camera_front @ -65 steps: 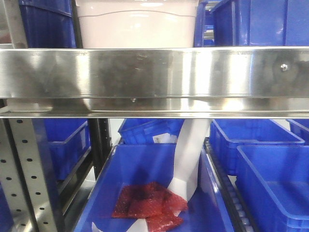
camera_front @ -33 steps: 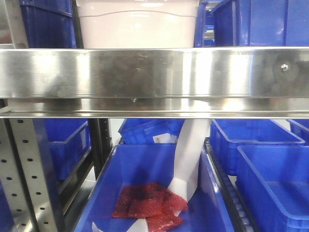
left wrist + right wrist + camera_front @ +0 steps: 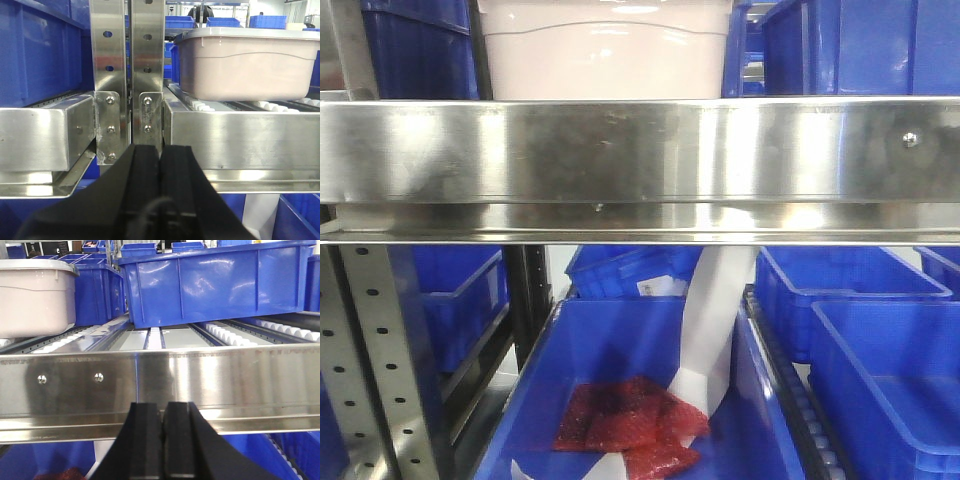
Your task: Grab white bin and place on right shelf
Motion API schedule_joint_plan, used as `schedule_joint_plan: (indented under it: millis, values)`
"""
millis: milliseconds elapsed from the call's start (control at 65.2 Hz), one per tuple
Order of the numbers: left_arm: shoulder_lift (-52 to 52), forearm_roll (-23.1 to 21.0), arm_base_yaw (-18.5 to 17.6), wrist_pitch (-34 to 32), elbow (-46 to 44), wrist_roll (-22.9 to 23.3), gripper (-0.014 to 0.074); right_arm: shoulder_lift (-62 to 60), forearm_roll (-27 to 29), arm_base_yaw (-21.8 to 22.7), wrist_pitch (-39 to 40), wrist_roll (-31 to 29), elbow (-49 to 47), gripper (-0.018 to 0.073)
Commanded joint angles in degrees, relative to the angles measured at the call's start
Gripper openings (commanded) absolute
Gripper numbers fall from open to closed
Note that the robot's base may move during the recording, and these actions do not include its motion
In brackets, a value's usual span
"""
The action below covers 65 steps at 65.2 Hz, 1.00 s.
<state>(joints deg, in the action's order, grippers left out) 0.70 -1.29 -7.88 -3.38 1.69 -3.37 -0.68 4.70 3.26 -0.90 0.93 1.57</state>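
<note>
Blue crates (image 3: pixel 880 340) fill the lower level. One open crate (image 3: pixel 620 350) holds red crinkled bags (image 3: pixel 630 418) and a white paper strip (image 3: pixel 710 330) leaning upward. Another big blue crate (image 3: pixel 215 282) sits on white rollers (image 3: pixel 235 335).

Front view close, level with shelf rail (image 3: pixel 640 150), both wrist views facing it

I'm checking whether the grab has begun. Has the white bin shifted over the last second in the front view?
No. The white bin sits in the same spot behind the steel front rail, its edges unchanged against the blue crate beside it.
</note>
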Motion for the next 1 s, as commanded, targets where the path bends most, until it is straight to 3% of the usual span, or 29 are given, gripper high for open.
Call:
schedule_joint_plan:
  millis: [0,230,981]
  values:
    - [0.5,0.2,-0.4,-4.5,-0.1,0.6,-0.0117,-0.9,-0.8,-0.1,4.9,0.0,0.0,0.0066]
    - [0.5,0.2,2.3,-2.9,-0.1,0.6,-0.0117,-0.9,-0.8,-0.1,4.9,0.0,0.0,0.0066]
    - [0.5,0.1,1.4,-3.0,-0.1,0.6,-0.0117,-0.9,-0.8,-0.1,4.9,0.0,0.0,0.0066]
